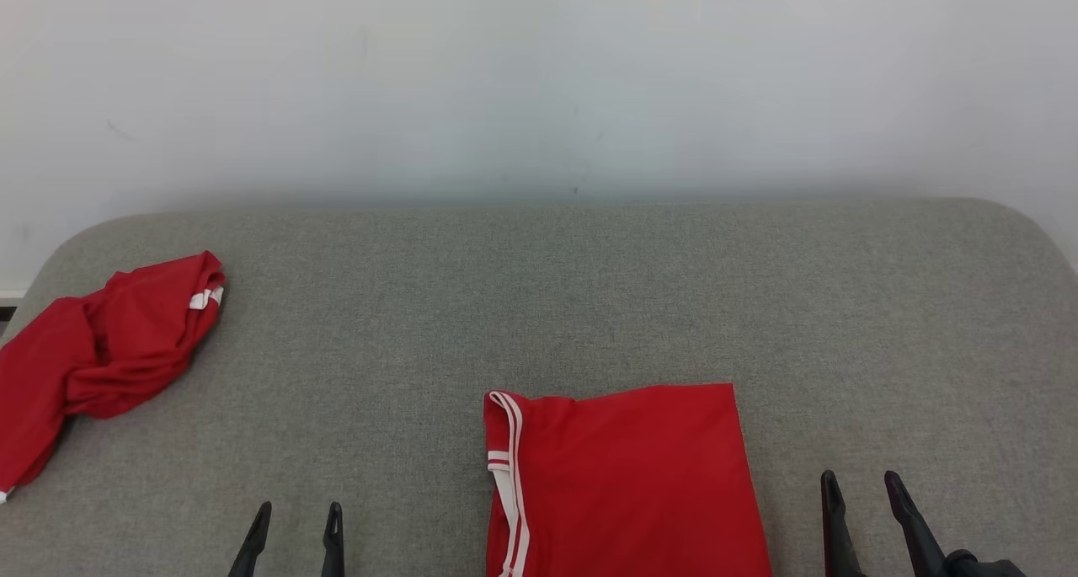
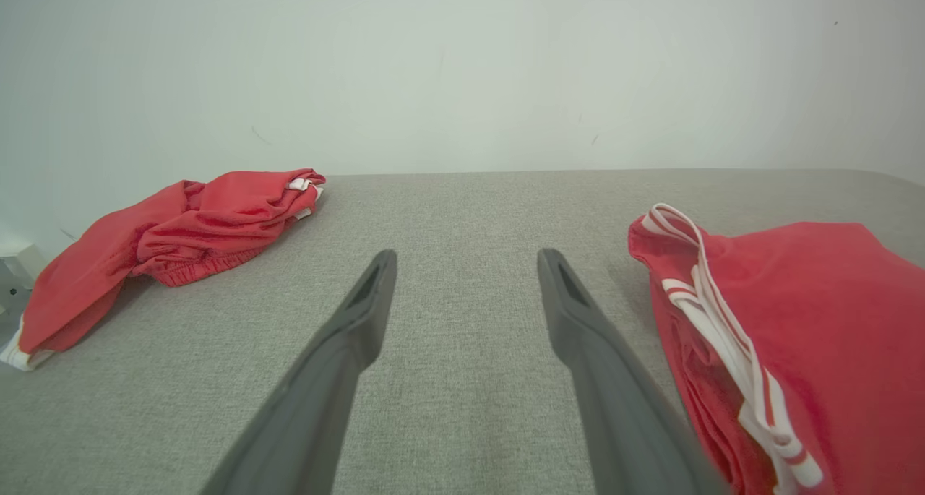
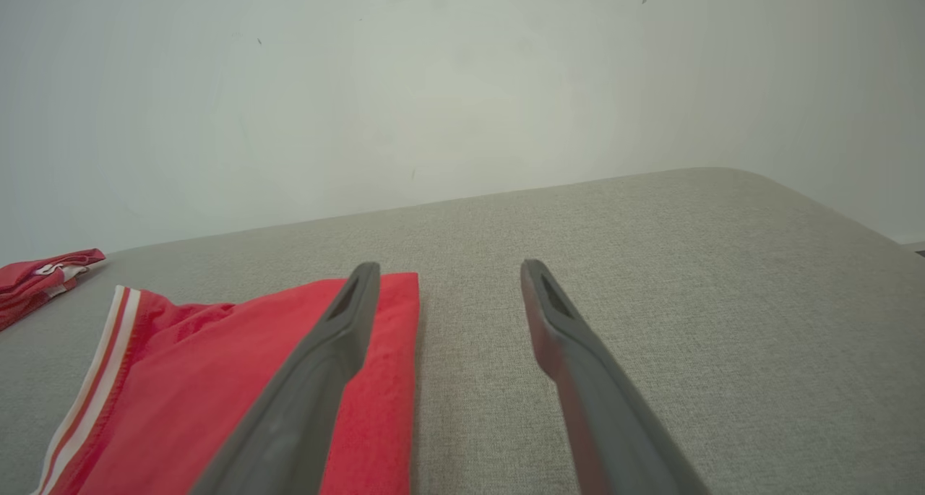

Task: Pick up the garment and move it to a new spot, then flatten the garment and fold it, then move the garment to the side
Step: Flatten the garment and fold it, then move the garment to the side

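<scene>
A grey upholstered surface [image 1: 589, 291] with rounded far corners is set against a plain white wall [image 1: 539, 80]. At the far left of the surface, near its edge, a crumpled red garment [image 1: 109, 349] is heaped in loose folds; a small patch of white trim [image 1: 205, 299] is exposed at its upper right end, and a gathered elastic hem is seen along its underside in the left wrist view. To the right of this heap, at the lower left of the head view, the left gripper [image 1: 300, 514] is positioned over bare upholstery. Its fingers are spread fully apart and nothing is held between them. The folded red garment [image 1: 623, 476] is located at the near centre of the surface, between the two grippers and well apart from the crumpled one. It is laid flat as a roughly rectangular panel, with its top and right edges straight. Two white stripes [image 1: 509, 467] are run along its left edge, where the layers are slightly rumpled. The left gripper is placed beside this striped edge without contact. At the lower right of the head view, the right gripper [image 1: 861, 486] is positioned beside the garment's right edge, clear of the cloth. Its fingers are likewise spread wide, and nothing is gripped.
</scene>
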`<state>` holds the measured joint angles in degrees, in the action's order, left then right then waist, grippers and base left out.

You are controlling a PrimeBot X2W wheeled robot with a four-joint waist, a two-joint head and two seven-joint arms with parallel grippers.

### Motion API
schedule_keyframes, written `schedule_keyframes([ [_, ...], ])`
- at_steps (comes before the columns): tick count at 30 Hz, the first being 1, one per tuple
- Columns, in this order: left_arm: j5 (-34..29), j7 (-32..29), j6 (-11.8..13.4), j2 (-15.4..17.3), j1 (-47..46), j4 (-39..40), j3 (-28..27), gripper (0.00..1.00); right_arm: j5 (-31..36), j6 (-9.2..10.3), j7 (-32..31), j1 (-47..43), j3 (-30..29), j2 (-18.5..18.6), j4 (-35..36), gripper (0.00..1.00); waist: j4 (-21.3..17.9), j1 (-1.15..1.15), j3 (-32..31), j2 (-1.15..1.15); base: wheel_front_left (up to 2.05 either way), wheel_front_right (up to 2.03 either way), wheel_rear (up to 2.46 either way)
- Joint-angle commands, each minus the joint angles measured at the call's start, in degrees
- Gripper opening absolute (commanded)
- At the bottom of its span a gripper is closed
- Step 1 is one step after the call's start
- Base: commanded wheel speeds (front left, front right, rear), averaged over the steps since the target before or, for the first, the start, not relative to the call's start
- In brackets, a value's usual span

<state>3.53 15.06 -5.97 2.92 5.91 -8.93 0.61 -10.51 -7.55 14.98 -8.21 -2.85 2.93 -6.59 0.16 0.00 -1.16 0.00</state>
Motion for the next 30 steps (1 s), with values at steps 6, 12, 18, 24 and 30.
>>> schedule_keyframes([
  [6,0.35,0.19,0.23,-0.06,0.51,-0.20,-0.12,1.00,0.33,0.15,0.24,-0.22,0.09,-0.10,-0.44,1.00,0.05,0.00,-0.07,0.00,0.00,0.00,0.00],
  [12,0.39,0.19,0.30,-0.06,0.52,-0.35,-0.13,1.00,0.44,0.15,0.23,-0.20,0.27,-0.10,-0.47,1.00,0.13,0.00,-0.10,0.00,0.00,0.00,0.00],
  [18,0.53,0.19,0.28,-0.06,0.65,-0.41,-0.17,1.00,0.58,0.15,0.24,-0.18,0.37,-0.10,-0.50,1.00,0.21,0.00,-0.22,0.00,0.00,0.00,0.00],
  [24,0.91,0.19,0.41,-0.06,0.87,-0.48,-0.06,1.00,0.83,0.15,0.23,0.15,0.62,-0.10,-0.83,1.00,0.15,0.00,-0.39,0.00,0.00,0.00,0.00],
  [30,1.39,0.19,0.71,-0.06,0.84,-0.57,0.41,1.00,2.68,0.15,0.23,3.74,0.79,-0.09,-2.41,1.00,0.01,0.00,-0.33,0.00,0.00,0.00,0.00],
])
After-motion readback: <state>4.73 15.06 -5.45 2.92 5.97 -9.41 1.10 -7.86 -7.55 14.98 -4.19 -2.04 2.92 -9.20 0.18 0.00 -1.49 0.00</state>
